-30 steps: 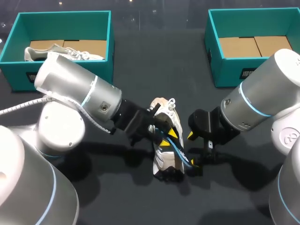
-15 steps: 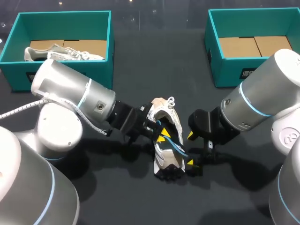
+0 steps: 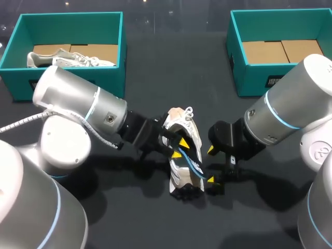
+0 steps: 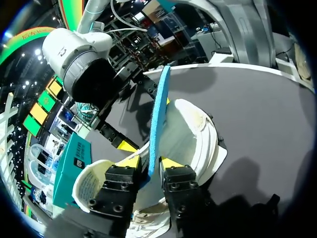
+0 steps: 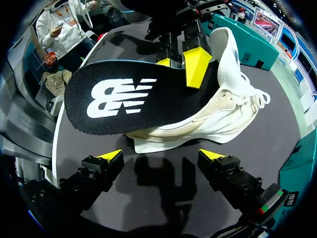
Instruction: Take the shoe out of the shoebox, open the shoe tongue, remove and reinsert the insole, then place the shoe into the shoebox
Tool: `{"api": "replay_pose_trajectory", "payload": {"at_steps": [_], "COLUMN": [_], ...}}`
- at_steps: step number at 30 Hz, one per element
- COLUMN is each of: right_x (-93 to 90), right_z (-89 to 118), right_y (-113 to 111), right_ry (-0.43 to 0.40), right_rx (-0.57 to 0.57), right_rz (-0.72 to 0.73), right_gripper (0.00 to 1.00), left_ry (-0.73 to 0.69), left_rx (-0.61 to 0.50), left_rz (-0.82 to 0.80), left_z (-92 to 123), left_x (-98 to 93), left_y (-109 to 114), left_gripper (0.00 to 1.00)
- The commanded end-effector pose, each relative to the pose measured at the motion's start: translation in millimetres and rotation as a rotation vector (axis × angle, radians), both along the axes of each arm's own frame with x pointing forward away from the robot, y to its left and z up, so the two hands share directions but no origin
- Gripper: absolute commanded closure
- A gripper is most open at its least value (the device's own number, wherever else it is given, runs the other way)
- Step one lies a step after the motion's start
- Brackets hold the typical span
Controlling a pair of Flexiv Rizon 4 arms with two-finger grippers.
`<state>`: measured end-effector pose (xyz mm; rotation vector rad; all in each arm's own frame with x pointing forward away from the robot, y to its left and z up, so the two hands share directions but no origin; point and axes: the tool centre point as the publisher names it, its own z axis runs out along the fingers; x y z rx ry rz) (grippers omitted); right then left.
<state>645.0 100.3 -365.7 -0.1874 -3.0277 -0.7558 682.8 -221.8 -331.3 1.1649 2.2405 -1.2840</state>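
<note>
Insole (image 5: 171, 106), white logo (image 5: 121, 95), in left tool (image 4: 150, 163)

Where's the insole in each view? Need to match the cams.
Head view: insole at table centre, poking out of the white shoe, in the left gripper.
Left wrist view: insole is a blue edge-on strip between that gripper's fingers.
Right wrist view: insole shows its broad black face, ahead of the right gripper.
Shared landmark: the white shoe.

White logo on the insole (image 5: 124, 96) — shoebox (image 3: 252, 79) label unreadable.
</note>
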Motion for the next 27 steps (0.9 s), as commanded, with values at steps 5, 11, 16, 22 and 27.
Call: {"api": "replay_pose_trajectory", "payload": {"at_steps": [5, 11, 16, 22, 27], "right_x": [-1.3, -1.3, -1.3, -1.3, -1.3], "right_z": [0, 0, 0, 0, 0], "right_y": [-1, -1, -1, -1, -1], "right_ry": [-0.002, -0.002, -0.002, -0.002, -0.002], "right_rx": [0.002, 0.002, 0.002, 0.002, 0.002], "right_rz": [-0.001, -0.001, -0.001, -0.001, -0.001], "right_gripper": [0.00, 0.00, 0.00, 0.00, 0.00], "left_ry": [-0.011, -0.002, -0.014, -0.004, 0.039], "left_rx": [0.024, 0.048, 0.112, 0.135, 0.142], "left_rz": [-0.080, -0.112, -0.117, -0.057, -0.007], "left_z": [20, 15, 8, -5, -19], "left_x": [-14.3, -17.9, -12.8, -2.1, -0.4], "left_y": [-12, -25, -24, -13, -5], "left_gripper": [0.66, 0.64, 0.82, 1.00, 1.00]}}
